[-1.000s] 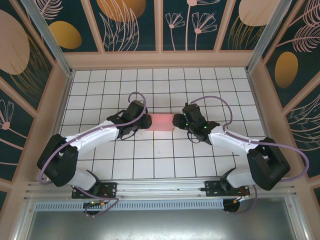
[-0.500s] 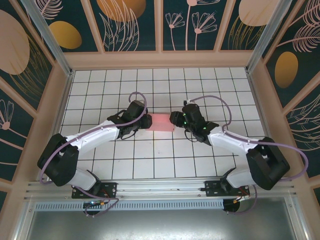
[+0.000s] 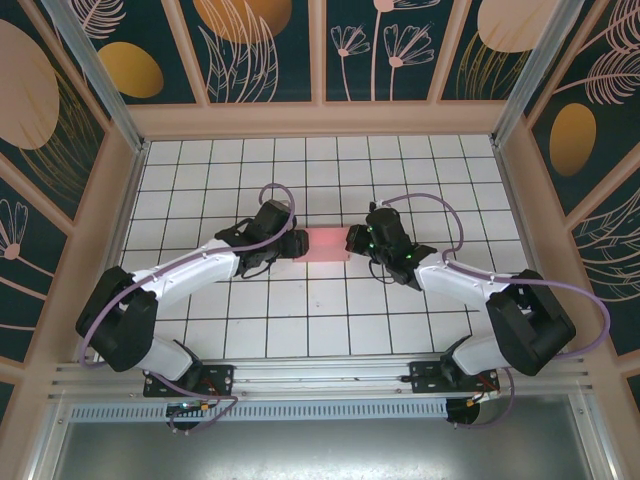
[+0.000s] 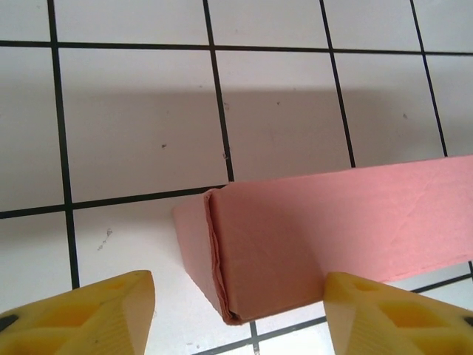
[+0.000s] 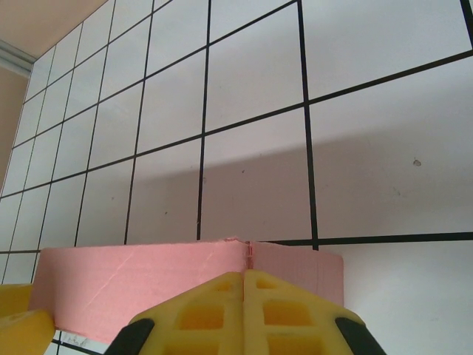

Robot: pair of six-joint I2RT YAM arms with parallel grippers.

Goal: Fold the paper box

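Since half a second ago my right claw (image 3: 352,240) has closed. The pink box (image 3: 328,244) lies mid-way across the tiled table (image 3: 200,160) between both claws, with its long axis running left to right and one end toward each. The left claw (image 4: 236,290) stands apart astride its end and the right one is pinched together against the other end, so I'd worry that an uneven squeeze could crumple the thin card or skid the box sideways.

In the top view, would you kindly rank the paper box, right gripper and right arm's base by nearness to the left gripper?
1. paper box, beside the left gripper
2. right gripper, at the box's far end
3. right arm's base, bottom right
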